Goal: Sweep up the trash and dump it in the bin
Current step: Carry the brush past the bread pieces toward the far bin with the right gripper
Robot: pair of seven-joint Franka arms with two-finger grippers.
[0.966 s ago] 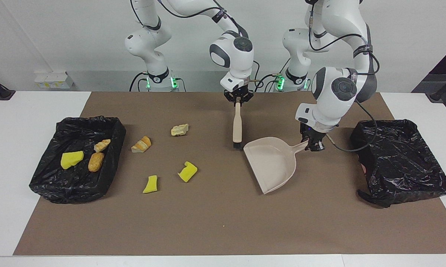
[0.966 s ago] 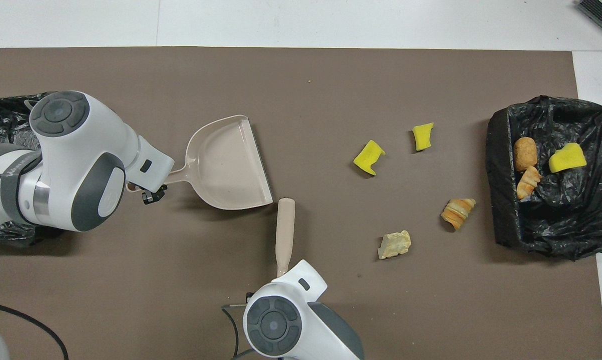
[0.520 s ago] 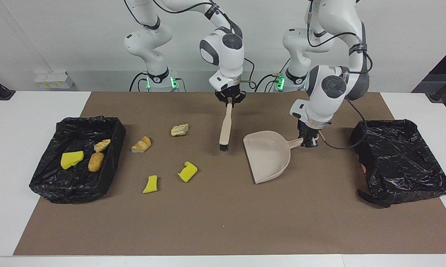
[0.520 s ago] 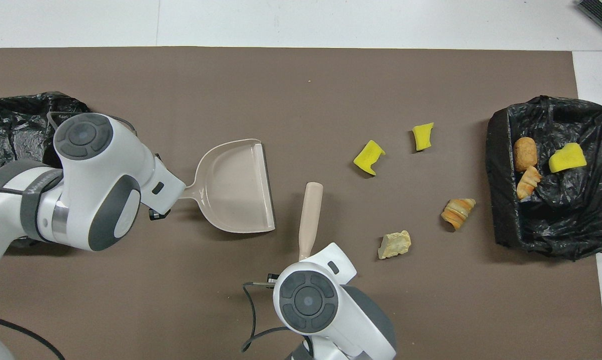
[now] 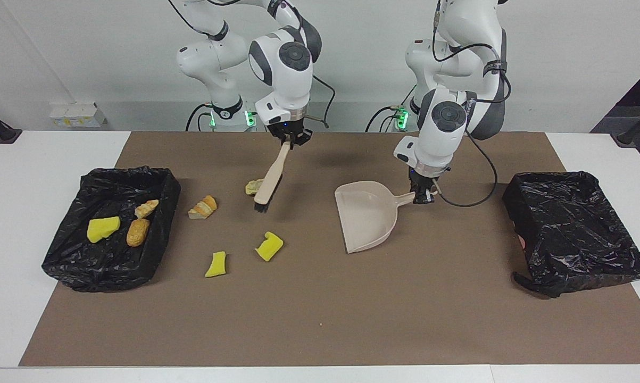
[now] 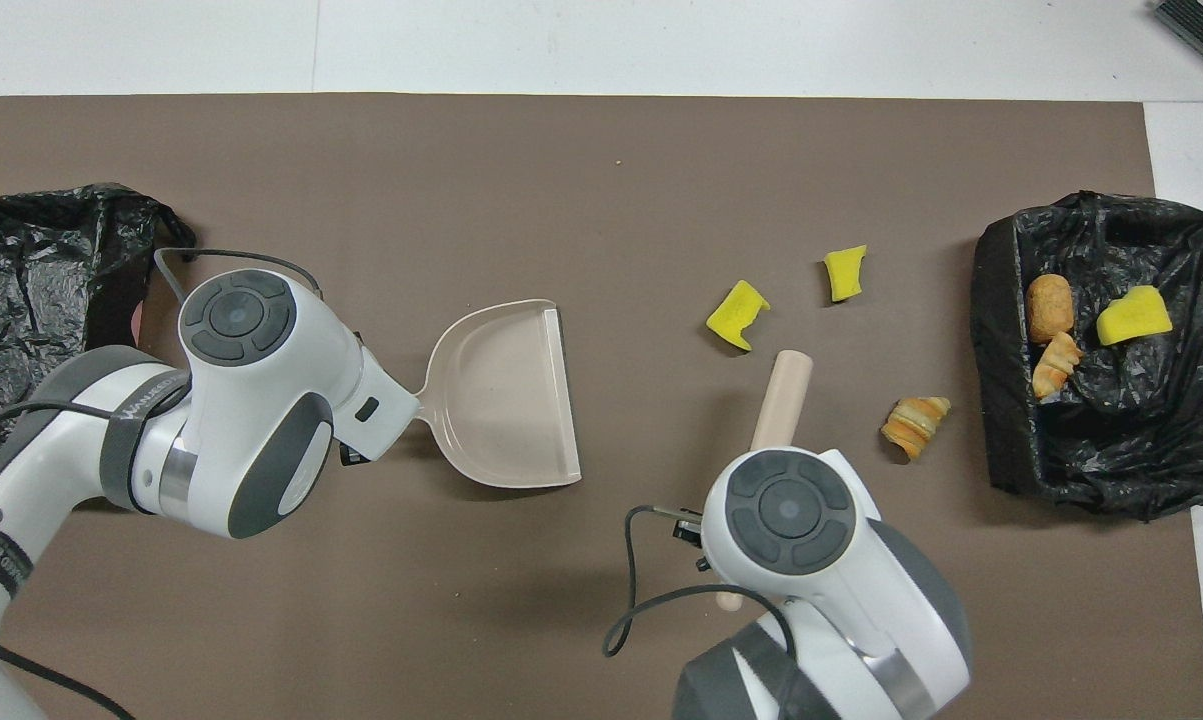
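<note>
R gripper (image 5: 289,139) pinches top of beige brush (image 5: 269,179) handle; brush hangs tilted, bristles down, just over brown mat (image 5: 320,319), right by the pale bread chunk (image 5: 254,186) which it partly hides; contact w/ chunk can't tell; in overhead view R arm's wrist covers that chunk. L gripper (image 5: 421,194) clamped on handle end of beige dustpan (image 5: 366,215); pan in mid-table, open lip pointing toward R arm's end of table; whether pan sits on mat or just above it can't tell; pan empty.

Trash on mat, 4 pcs, all toward R arm's end: pale chunk nearest robots; orange/tan croissant-like piece (image 5: 203,207) beside lined bin; 2 yellow sponge bits, sponge bit A (image 5: 269,246) & sponge bit B (image 5: 216,264), farther from robots, near each other, apart from brush.

Black-bag-lined bin (image 5: 64,260) at R arm's end holds 3 pcs: yellow sponge (image 5: 102,228), brown bread roll (image 5: 138,232), small croissant piece (image 5: 146,208); roll & croissant piece about touching. Second black-lined bin (image 5: 575,229) at L arm's end of table; no trash seen in it.
</note>
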